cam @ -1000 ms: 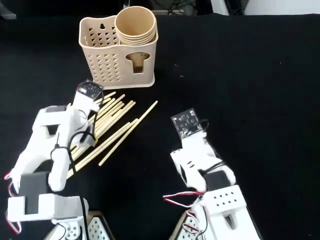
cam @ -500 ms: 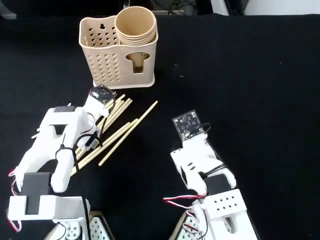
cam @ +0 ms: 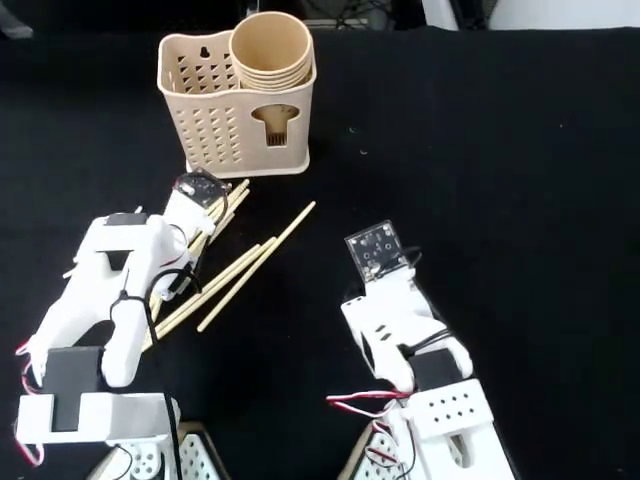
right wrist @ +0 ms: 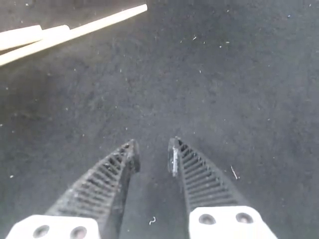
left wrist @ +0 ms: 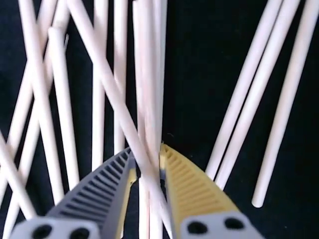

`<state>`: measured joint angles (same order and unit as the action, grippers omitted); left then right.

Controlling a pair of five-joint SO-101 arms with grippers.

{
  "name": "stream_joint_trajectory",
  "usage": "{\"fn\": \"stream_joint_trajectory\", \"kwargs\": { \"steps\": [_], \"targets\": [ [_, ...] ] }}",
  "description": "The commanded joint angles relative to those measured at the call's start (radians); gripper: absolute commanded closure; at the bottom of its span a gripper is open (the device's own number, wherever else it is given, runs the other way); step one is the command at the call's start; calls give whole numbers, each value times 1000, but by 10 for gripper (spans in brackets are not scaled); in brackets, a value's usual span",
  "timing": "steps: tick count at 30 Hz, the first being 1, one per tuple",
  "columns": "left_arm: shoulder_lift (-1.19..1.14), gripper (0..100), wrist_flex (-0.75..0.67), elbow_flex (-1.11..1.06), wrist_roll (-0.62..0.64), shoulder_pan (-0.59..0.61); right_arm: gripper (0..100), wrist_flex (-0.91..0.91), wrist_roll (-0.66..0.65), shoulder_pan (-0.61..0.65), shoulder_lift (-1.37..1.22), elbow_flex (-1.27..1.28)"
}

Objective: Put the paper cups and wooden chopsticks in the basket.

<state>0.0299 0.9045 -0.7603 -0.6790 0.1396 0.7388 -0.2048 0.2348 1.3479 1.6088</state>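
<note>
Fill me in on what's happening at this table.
The left arm's claw is down in the pile of wooden chopsticks on the black table, closed on a few of them just in front of the basket. The paper cups already sit stacked in one compartment of the basket. None of the chopsticks are in the basket yet. The right arm's claw hangs slightly open over bare table, holding nothing.

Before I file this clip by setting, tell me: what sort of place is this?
Probably a robotics test bench, not a kitchen: a left arm and right arm side by side at a black table, with a basket, paper cups and chopsticks laid out.
</note>
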Motion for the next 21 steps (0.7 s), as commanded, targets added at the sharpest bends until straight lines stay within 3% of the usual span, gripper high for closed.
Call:
{"fn": "stream_joint_trajectory", "kwargs": {
  "steps": [1, 6, 14, 21],
  "targets": [
    [-5, 970, 54, -7, -11, -5, 877, -21, 9, 8, 10, -1],
    [123, 970, 121, -12, -12, -1, 877, -21, 9, 8, 10, -1],
    [560, 970, 400, -58, -12, -91, 877, -15, 9, 8, 10, -1],
    [756, 970, 413, -79, -8, -128, 877, -14, 9, 8, 10, -1]
  ]
}}
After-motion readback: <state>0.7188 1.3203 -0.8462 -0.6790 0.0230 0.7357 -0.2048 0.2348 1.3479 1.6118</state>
